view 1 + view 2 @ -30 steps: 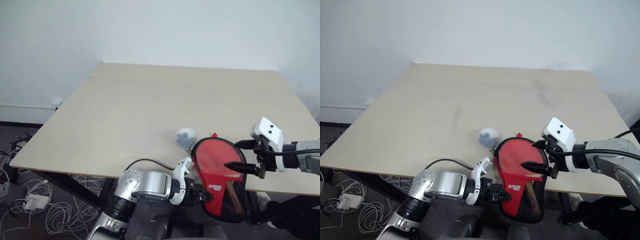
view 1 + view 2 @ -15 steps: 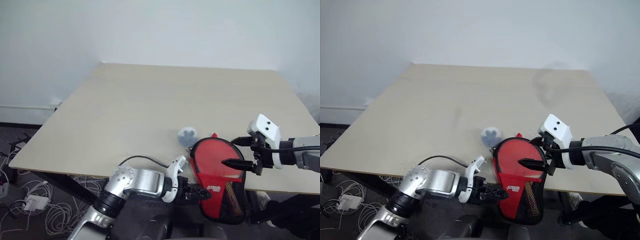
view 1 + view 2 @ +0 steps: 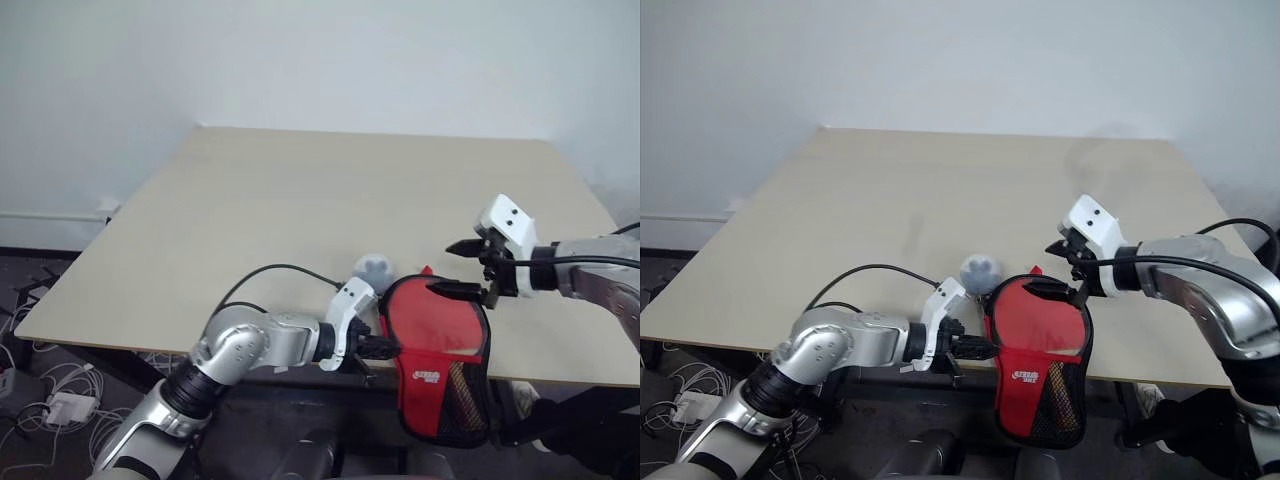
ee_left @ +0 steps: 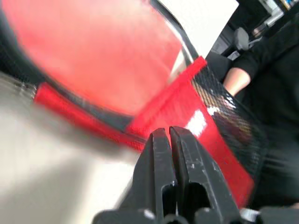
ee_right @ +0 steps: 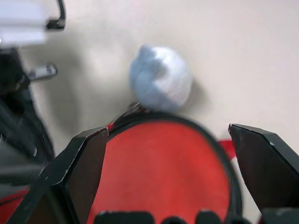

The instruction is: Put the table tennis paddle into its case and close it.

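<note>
Left hand (image 3: 385, 348) pinched closed beside case (image 3: 440, 350) overhanging table (image 3: 300, 220) edge; right hand (image 3: 468, 268) gapes empty.

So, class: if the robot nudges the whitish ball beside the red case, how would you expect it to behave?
The ball looks round and rests on the flat table, but a short chain ties it to the case's zipper, so it would probably roll only a little. Its fuzzy surface suggests that it is soft and light. It touches or nearly touches the case, so shifting the case may move it too.
</note>
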You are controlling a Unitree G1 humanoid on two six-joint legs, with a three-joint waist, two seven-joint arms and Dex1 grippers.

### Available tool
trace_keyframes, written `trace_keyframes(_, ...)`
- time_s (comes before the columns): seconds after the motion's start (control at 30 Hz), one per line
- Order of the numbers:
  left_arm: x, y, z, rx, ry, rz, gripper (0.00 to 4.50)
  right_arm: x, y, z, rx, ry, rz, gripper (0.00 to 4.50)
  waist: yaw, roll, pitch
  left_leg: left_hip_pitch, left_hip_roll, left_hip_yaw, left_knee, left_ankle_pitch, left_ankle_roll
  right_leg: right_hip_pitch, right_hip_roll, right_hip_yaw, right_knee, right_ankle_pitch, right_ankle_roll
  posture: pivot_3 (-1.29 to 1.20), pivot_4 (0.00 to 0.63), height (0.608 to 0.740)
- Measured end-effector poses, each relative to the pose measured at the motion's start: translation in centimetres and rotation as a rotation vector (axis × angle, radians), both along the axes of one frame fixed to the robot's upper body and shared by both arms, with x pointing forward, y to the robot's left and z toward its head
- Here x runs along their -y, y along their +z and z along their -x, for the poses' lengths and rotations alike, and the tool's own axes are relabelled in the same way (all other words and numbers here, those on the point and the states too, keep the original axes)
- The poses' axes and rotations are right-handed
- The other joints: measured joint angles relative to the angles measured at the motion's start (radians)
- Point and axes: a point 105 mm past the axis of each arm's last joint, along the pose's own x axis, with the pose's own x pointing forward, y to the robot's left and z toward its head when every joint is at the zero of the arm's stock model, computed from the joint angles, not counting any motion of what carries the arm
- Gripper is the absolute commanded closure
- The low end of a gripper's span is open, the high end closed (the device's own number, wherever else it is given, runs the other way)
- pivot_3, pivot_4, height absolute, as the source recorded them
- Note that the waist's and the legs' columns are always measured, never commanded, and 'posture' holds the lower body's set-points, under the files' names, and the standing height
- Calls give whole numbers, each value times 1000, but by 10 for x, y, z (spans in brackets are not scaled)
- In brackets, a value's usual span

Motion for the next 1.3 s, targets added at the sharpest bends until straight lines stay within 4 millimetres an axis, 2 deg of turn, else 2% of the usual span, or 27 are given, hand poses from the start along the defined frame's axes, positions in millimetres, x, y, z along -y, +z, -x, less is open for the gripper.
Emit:
trace_keyframes(0.27,31,-5,-4,169,-100,93,4480,-25,-8,-36,5,-20,-14,0,-7,0,0,0,0,-8,1,1,0,0,2,-1,0,3,5,0,0,698)
trace_keyframes(0.43,43,-8,-3,259,-161,111,4480,-47,-20,-57,-18,-18,-27,0,-21,1,0,1,2,-9,1,1,-1,0,5,-1,1,4,5,0,0,698)
trace_keyframes(0.53,45,-17,-6,282,-179,100,4480,-57,-29,-68,-45,-29,-39,0,-28,1,-1,2,2,-10,1,3,1,0,6,-1,1,4,4,0,0,698)
trace_keyframes(0.7,49,-27,-7,286,-199,106,4480,-71,-31,-84,-43,-32,-52,0,-44,2,-1,4,2,-11,1,3,1,0,7,-1,2,5,4,0,0,698)
trace_keyframes(0.97,52,-34,-9,274,-189,123,4480,-80,-42,-91,-61,-12,-30,0,-50,2,-1,12,2,-11,-1,2,-1,6,7,-1,2,5,4,0,0,698)
trace_keyframes(1.3,54,-36,-12,272,-180,128,4480,-83,-53,-68,-107,137,48,0,-50,3,-2,17,2,-12,-1,1,-2,12,7,-2,2,3,7,0,0,698)
